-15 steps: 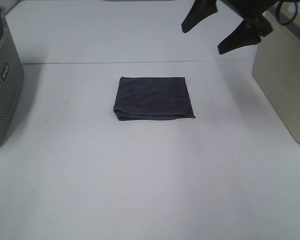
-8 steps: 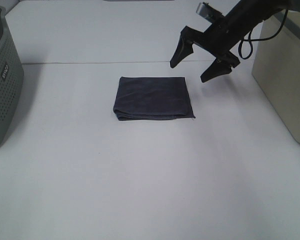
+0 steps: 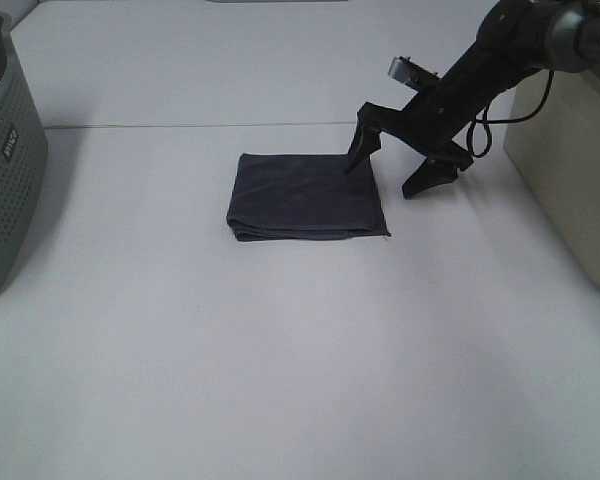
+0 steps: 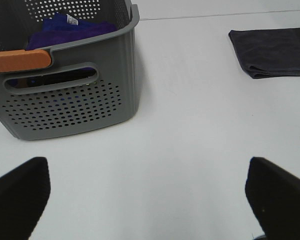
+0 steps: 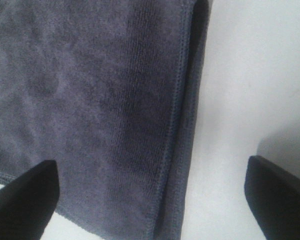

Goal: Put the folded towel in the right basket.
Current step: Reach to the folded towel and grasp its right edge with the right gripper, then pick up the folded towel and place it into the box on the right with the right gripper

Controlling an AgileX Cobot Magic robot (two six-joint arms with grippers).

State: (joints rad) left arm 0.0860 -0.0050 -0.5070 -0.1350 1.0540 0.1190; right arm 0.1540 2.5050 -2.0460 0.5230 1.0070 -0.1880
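Observation:
The folded dark grey towel (image 3: 305,196) lies flat on the white table, mid-table. It also shows in the left wrist view (image 4: 272,51) and fills much of the right wrist view (image 5: 90,110). My right gripper (image 3: 392,172) is open, low over the towel's right edge, one finger (image 3: 360,150) above the cloth and the other beside it on the table side. The right basket (image 3: 570,170), beige, stands at the table's right edge. My left gripper (image 4: 145,200) is open and empty, off the exterior view.
A grey perforated basket (image 3: 5,150) stands at the left edge; the left wrist view shows it (image 4: 65,85) with an orange handle and purple cloth inside. A table seam (image 3: 230,126) runs across the back.
My right gripper has come down and toward the towel, from high at the back right to just over the towel's right edge. Towel has not moved.

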